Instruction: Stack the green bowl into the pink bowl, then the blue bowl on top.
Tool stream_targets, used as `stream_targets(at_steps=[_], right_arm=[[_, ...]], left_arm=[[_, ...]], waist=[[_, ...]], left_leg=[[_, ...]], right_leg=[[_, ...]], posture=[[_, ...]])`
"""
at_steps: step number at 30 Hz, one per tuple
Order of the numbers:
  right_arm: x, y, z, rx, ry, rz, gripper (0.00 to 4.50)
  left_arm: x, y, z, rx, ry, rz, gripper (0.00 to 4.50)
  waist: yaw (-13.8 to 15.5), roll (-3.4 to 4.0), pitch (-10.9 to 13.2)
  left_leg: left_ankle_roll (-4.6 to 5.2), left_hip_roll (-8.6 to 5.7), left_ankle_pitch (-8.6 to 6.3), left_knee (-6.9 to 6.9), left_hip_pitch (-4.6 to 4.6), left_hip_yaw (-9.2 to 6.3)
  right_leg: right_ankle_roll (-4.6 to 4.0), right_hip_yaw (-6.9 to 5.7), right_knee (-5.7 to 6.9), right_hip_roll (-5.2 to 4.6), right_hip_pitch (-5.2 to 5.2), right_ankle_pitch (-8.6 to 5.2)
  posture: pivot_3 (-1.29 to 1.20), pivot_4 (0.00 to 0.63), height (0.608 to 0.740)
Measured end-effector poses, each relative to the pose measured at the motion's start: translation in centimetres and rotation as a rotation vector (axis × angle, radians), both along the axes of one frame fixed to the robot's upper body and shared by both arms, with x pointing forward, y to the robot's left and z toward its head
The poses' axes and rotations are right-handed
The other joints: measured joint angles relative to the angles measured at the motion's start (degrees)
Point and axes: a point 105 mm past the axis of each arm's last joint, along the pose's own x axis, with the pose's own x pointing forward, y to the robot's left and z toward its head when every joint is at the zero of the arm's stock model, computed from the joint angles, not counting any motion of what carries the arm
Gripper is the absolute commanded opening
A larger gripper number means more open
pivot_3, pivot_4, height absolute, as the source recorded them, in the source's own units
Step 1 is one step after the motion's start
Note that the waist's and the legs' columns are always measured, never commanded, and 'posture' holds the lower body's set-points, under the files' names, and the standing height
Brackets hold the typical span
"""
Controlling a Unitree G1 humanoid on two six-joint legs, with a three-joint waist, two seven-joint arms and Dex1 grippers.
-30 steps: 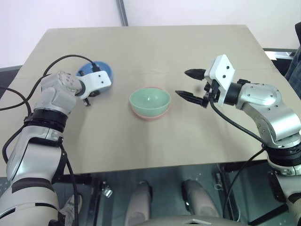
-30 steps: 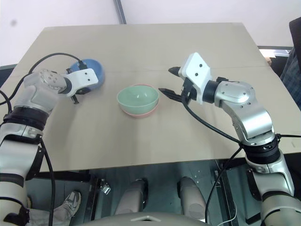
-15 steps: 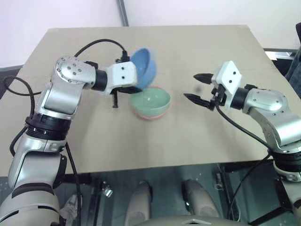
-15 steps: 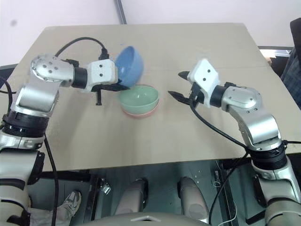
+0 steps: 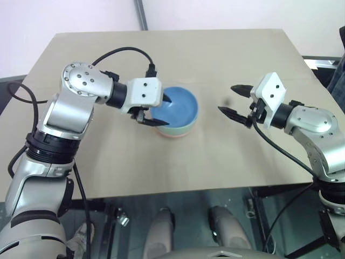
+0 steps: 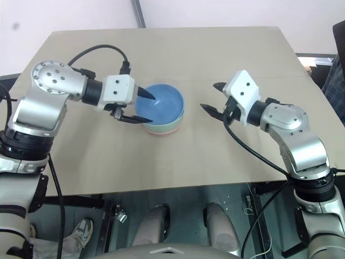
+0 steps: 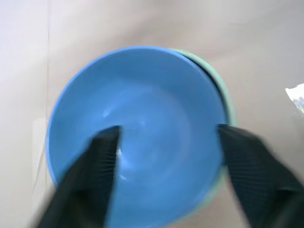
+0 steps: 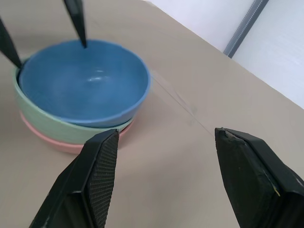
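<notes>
The blue bowl (image 5: 182,106) sits upright inside the green bowl (image 5: 178,129), which is nested in the pink bowl (image 5: 173,136) at the middle of the table. My left gripper (image 5: 162,111) is open over the stack's left rim, with both fingers above the blue bowl. In the right wrist view the blue bowl (image 8: 85,81), the green bowl (image 8: 50,124) and the pink bowl (image 8: 59,145) show as three stacked rims. My right gripper (image 5: 227,99) hangs open to the right of the stack, apart from it, holding nothing.
The tan table (image 5: 188,48) has bare surface all around the stack. Its front edge runs below my arms. A grey pole (image 5: 141,13) stands behind the far edge, and a dark object (image 5: 337,75) sits off the right side.
My left arm carried the blue bowl from the table's left over to the stack, set it into the green bowl and opened. The right gripper drew back a little to the right.
</notes>
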Motion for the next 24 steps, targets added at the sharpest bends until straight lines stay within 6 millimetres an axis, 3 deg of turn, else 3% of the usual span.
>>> stream_targets(at_steps=[4, 6, 9, 10, 11, 13, 17, 21, 24], right_arm=[[0.0, -0.1, 0.0, -0.006, 0.000, -0.004, 3.54], [0.0, -0.1, -0.1, -0.005, 0.005, -0.001, 3.54], [-0.2, -0.3, -0.7, -0.008, 0.026, 0.005, 3.54], [-0.3, -0.2, -0.9, -0.006, 0.043, 0.021, 3.54], [-0.6, -0.2, -1.4, -0.007, 0.076, 0.046, 3.78], [-1.3, 0.1, -2.1, 0.025, 0.142, 0.100, 4.44], [-1.8, -0.5, -2.3, 0.074, 0.182, 0.112, 4.48], [-2.9, -2.4, -2.9, 0.050, 0.199, 0.078, 4.48], [-4.3, -4.7, -3.6, 0.007, 0.250, 0.044, 4.48]], left_arm=[[0.4, -0.2, 2.2, -0.196, -0.066, 0.032, 3.79], [0.9, 1.2, 2.8, -0.277, -0.126, 0.115, 3.79], [1.0, 3.4, 1.6, -0.348, -0.080, 0.223, 3.79], [0.9, 4.0, 1.2, -0.388, -0.039, 0.261, 4.32], [0.6, 4.5, 0.8, -0.444, 0.020, 0.296, 4.49], [-0.2, 5.1, 0.6, -0.508, 0.065, 0.336, 4.50], [-1.5, 6.7, 0.3, -0.603, 0.008, 0.432, 4.50], [-3.9, 8.1, -1.7, -0.726, 0.059, 0.488, 4.50], [-5.9, 10.5, -3.8, -0.759, 0.060, 0.572, 4.50]], waist=[[-0.2, 0.00, 0.0], [-0.4, 0.01, 0.0], [-0.2, 0.01, 0.0], [-0.2, 0.01, 0.0], [-0.1, -0.01, 0.0], [0.1, -0.05, 0.0], [0.2, -0.04, 0.0], [0.2, -0.01, 0.0], [0.5, -0.05, 0.0]], left_leg=[[0.00, 0.01, 0.00, 0.00, 0.02, 0.01], [0.00, 0.02, 0.00, 0.00, 0.06, 0.02], [0.00, 0.02, 0.00, -0.01, 0.06, 0.01], [0.00, 0.02, 0.00, 0.00, 0.04, 0.01], [0.00, 0.02, 0.00, 0.02, 0.01, 0.01], [0.00, 0.02, 0.00, 0.04, -0.02, -0.02], [0.00, 0.02, 0.00, 0.04, 0.06, 0.00], [0.00, 0.02, 0.00, 0.00, 0.08, 0.01], [0.00, 0.03, -0.01, 0.00, 0.07, 0.02]], right_leg=[[0.00, 0.02, 0.02, 0.00, 0.00, 0.00], [0.00, 0.03, 0.04, 0.01, 0.00, 0.00], [-0.01, 0.02, 0.04, 0.01, 0.00, 0.00], [0.00, 0.02, 0.02, 0.00, 0.00, 0.00], [0.00, 0.01, 0.02, 0.00, 0.01, 0.00], [0.00, -0.02, -0.02, -0.02, 0.03, 0.00], [0.00, -0.01, 0.00, -0.04, 0.08, 0.01], [-0.01, -0.01, -0.02, -0.06, 0.09, 0.00], [-0.01, -0.01, -0.07, -0.05, 0.10, 0.00]], posture=[[0.00, 0.150, 0.727], [0.00, 0.150, 0.727], [0.00, 0.150, 0.727], [0.00, 0.150, 0.727], [0.00, 0.150, 0.727], [0.00, 0.150, 0.727], [0.00, 0.150, 0.727], [0.00, 0.150, 0.727], [0.00, 0.150, 0.727]])
